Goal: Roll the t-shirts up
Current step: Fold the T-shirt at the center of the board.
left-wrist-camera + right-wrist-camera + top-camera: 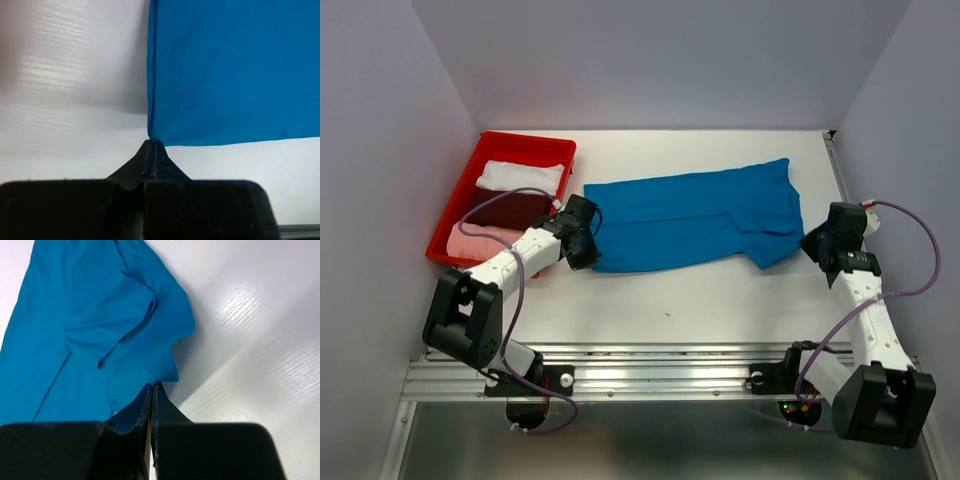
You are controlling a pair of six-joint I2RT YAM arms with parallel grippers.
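Black L end effector (152, 145), jaws closed tight, tips pinching one corner of the blue t-shirt (230, 70). In the L wrist view the cloth runs up and away from the tips w/ a straight stitched edge on its left side and a straight lower edge running right. R end effector (152, 386), also black, is closed too, its tips nipping the edge of the same shirt where a loose fold of fabric bunches up just beyond them.

From the top view the blue shirt lies spread lengthwise across the middle of the worktop (720, 290), the L end effector at its left end and the R one at its right end, so the shirt sits between the two arms. The left part lies fairly flat; the right part is creased, w/ a fold lapped over it.

Worktop is white, smooth and a bit glossy, w/ faint grain and soft glare in both wrist views. A red tray (520, 140) sits at the far-left corner, near the L arm, holding three folded shirts side by side: a white t-shirt (520, 176) farthest back, a maroon t-shirt (510, 210) in the middle, a pink t-shirt (470, 240) nearest. Plain pale grey-lilac walls (670, 60) close in the back and both sides. A metal rail (660, 375) runs along the near edge and carries both arm bases. Purple cables (520, 195) loop along each white arm.
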